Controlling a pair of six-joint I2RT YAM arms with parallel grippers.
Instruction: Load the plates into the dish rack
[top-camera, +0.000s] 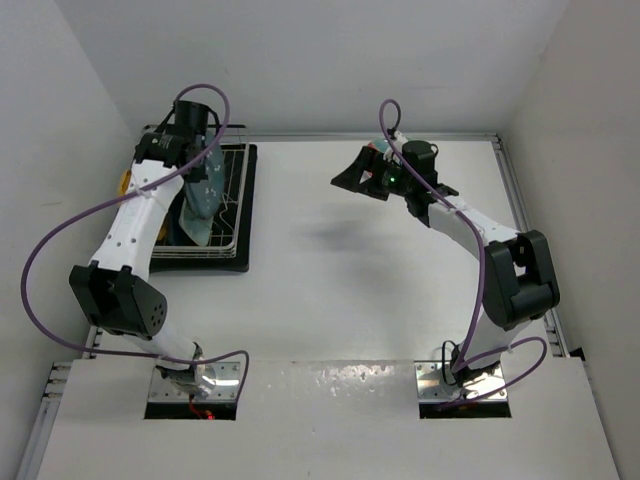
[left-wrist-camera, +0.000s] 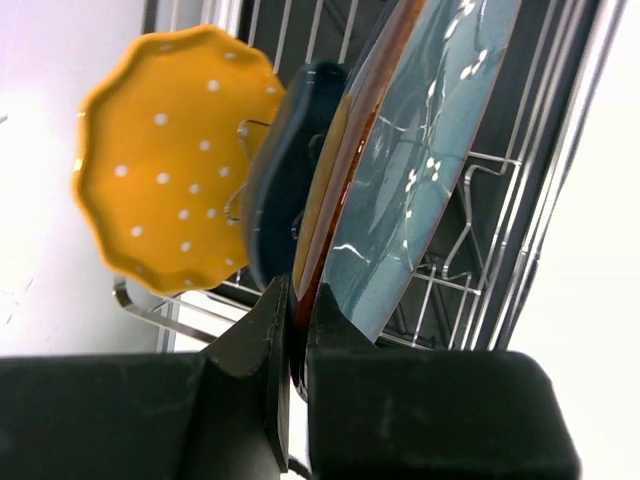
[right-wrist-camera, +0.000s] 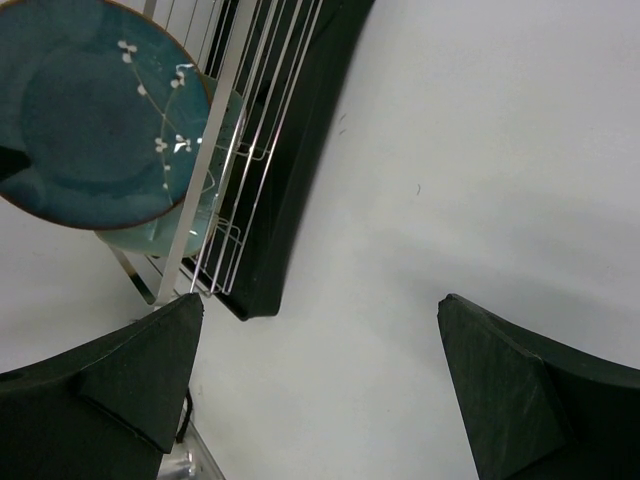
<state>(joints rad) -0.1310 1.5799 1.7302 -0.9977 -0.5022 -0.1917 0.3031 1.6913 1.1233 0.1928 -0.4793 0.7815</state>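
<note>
left gripper (left-wrist-camera: 297, 335) pinched the red-rimmed plate (left-wrist-camera: 425, 150), right gripper (right-wrist-camera: 320, 305) gaped empty; released unseated, it risked toppling toward nine o'clock onto the dark blue plate (left-wrist-camera: 285, 175).

From above, the left arm (top-camera: 140, 215) covers most of the rack (top-camera: 238, 185) and what stands in it; only a sliver of the yellow plate (top-camera: 126, 181) shows. In the left wrist view the floral plate (left-wrist-camera: 430, 150) runs off the top, its lower rim hidden inside the left gripper (left-wrist-camera: 298, 305), and it masks part of the blue plate (left-wrist-camera: 285, 180). In the right wrist view it is cut by the left edge and covers most of the green plate (right-wrist-camera: 160, 235).
</note>
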